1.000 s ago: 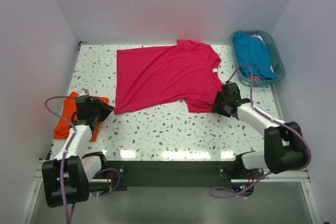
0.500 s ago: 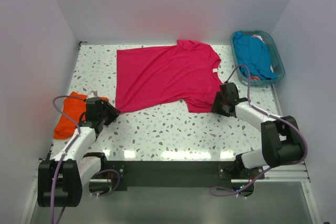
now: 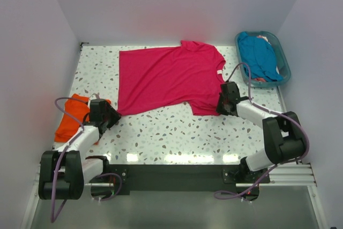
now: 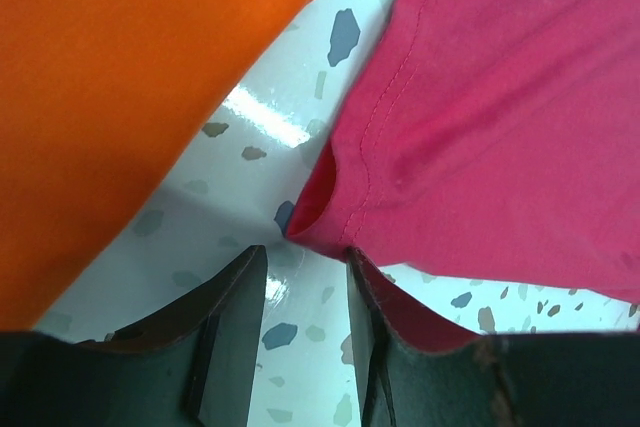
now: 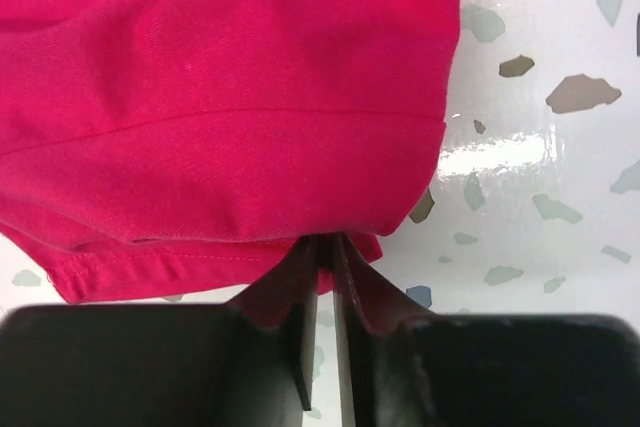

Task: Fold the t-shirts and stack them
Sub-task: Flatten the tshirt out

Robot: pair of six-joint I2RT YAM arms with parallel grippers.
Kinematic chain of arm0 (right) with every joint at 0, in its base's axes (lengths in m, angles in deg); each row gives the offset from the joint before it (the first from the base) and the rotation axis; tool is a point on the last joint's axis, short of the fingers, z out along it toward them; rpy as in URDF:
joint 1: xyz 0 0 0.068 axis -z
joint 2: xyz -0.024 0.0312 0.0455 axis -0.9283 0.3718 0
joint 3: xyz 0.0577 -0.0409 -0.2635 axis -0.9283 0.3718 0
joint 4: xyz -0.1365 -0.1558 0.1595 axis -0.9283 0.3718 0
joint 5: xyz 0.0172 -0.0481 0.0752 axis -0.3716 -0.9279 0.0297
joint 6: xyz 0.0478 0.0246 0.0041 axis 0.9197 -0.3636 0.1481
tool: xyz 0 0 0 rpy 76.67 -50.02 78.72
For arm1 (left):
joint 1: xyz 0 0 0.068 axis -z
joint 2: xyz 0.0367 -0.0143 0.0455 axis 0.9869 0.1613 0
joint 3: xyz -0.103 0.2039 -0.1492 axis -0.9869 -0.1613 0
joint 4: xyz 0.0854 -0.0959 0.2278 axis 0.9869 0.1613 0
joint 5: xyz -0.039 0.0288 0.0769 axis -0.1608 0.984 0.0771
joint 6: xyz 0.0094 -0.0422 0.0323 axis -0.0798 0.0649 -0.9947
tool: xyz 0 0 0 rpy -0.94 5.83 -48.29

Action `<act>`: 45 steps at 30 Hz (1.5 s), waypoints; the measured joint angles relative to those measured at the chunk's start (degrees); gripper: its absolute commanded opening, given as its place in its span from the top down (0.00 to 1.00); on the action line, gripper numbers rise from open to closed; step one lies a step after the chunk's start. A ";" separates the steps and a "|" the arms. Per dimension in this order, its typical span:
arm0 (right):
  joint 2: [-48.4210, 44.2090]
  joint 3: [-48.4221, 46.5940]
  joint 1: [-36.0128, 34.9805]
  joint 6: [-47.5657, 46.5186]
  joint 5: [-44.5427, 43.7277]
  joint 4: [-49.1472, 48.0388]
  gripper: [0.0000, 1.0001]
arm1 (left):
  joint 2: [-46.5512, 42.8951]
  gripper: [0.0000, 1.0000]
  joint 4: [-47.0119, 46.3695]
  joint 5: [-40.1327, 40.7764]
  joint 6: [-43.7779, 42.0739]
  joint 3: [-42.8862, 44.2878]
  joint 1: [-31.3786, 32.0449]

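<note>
Right wrist cam: right gripper (image 5: 326, 241) just clamped the pink tee (image 5: 220, 77) by its sleeve hem. Left gripper (image 4: 303, 257), w/ jaws apart, now sits at that tee's btm corner, so we're nearly set to fold.

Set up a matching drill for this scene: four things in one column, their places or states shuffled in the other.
Things:
1. orange t-shirt
2. pink t-shirt
3. teal t-shirt
4. left pincer

Places or states:
A. lying in the basket
B. spread flat in the middle of the table
C. open, at a corner of the pink hem
D. lying at the table's left edge

Pairs: 1-D, 2-B, 3-A, 4-C
</note>
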 measured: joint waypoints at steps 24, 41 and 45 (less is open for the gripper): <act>-40.02 11.91 -0.07 6.88 12.87 15.28 1.00 | 1.22 1.00 -0.35 -0.22 -0.22 3.19 0.00; -45.18 8.72 -0.11 8.28 13.70 25.14 1.00 | -0.28 1.00 4.31 -0.87 -1.60 7.10 0.00; -40.48 6.69 -0.11 7.91 13.73 23.28 1.00 | 1.09 0.69 4.22 -1.49 -2.64 8.68 0.00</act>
